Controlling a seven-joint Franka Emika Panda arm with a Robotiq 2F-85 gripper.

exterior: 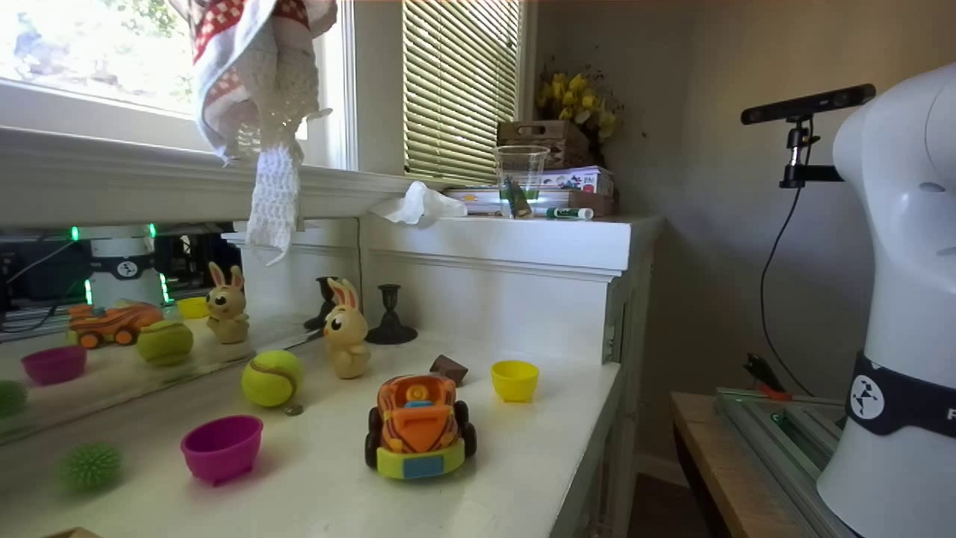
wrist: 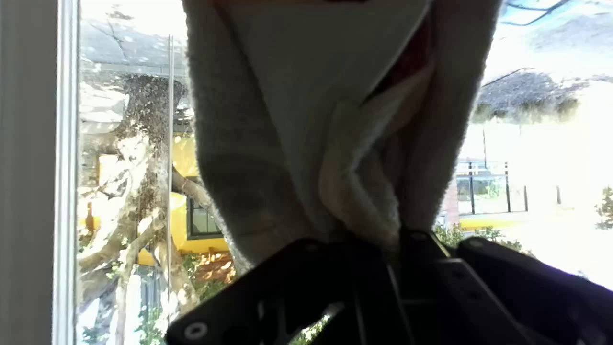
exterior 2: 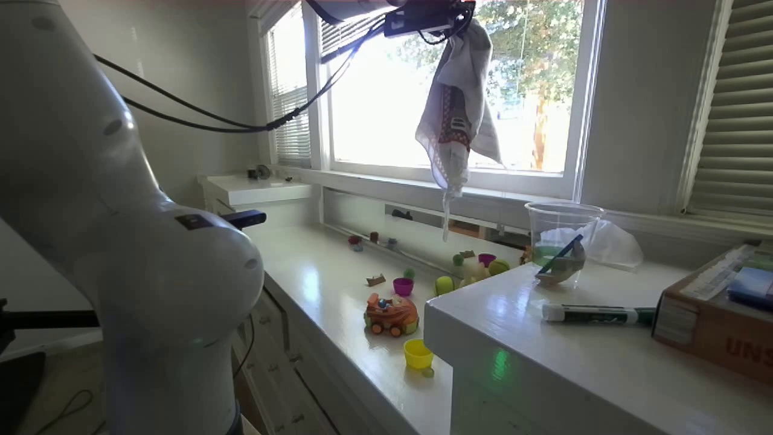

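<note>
My gripper (wrist: 393,242) is shut on a white towel with red patterned bands (wrist: 287,124). The towel hangs down from the fingers in loose folds, in front of the window. It also shows in both exterior views (exterior: 261,90) (exterior 2: 456,115), with a crocheted white end lowest, above the counter (exterior: 314,493) and apart from it. Below on the counter are an orange toy car (exterior: 418,426), a magenta cup (exterior: 222,448), a yellow cup (exterior: 515,381), a tennis ball (exterior: 272,379), a toy rabbit (exterior: 346,336) and a green spiky ball (exterior: 90,467). The fingertips are dark and partly hidden by cloth.
A mirror (exterior: 127,381) stands along the counter's back. A black candlestick (exterior: 390,317) and brown block (exterior: 449,370) stand near the raised ledge (exterior 2: 495,338). The ledge bears a clear plastic cup (exterior 2: 563,235), a marker (exterior 2: 595,314) and a box (exterior 2: 706,326).
</note>
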